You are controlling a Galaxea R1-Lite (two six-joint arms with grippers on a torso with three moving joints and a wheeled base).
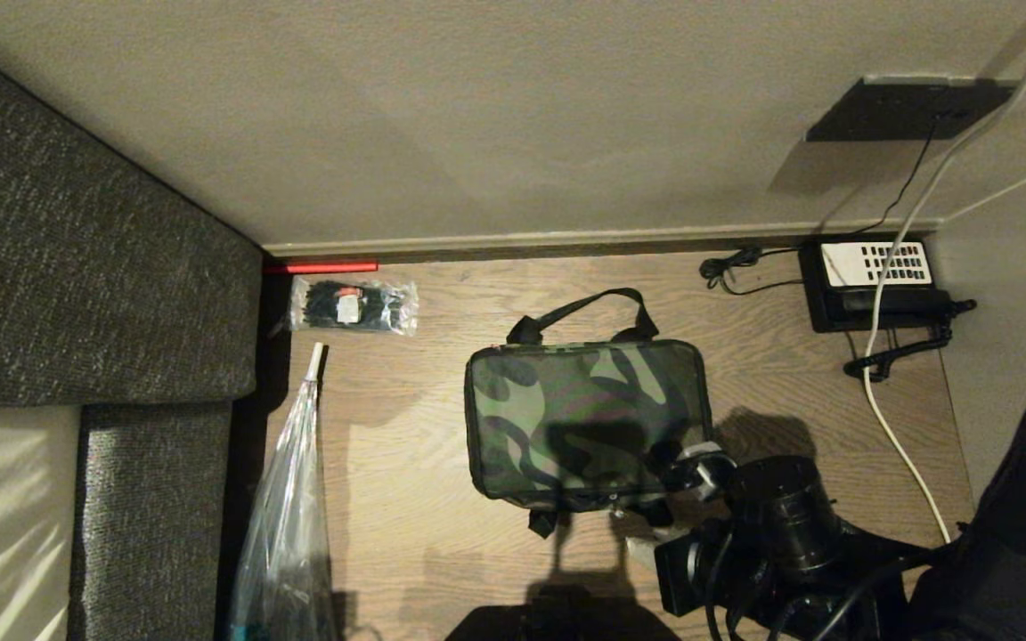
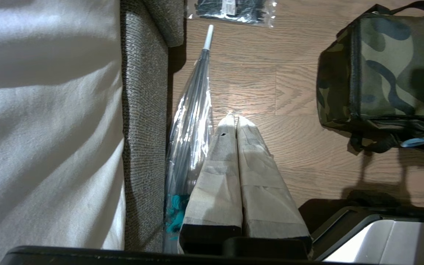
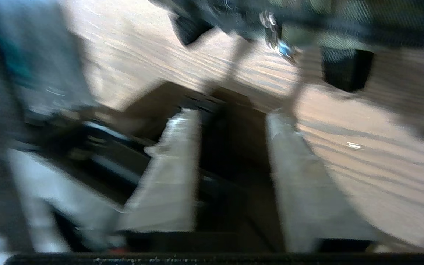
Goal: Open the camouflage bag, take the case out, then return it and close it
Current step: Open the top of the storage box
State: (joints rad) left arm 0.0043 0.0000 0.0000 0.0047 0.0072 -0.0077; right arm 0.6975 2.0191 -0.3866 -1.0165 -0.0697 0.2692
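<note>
Nearby, tie packet (image 1: 354, 305), umbrella (image 1: 292, 499), telephone (image 1: 875, 283)

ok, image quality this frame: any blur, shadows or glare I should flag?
Right wrist view: heavy motion blur, right gripper fingers smeared but visibly apart. Head view: sharp, dim warm light, arm shadow across the camouflage bag. Left wrist view: sharp, bright glare patch on the wood floor, left gripper crisp and pressed shut.

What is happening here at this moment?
The robot's right end effector, fingers apart and holding nothing, is near the front edge of the closed camouflage bag on the wooden floor. The left end effector is shut and idle, off to the left beside a clear umbrella. The case is visible.
</note>
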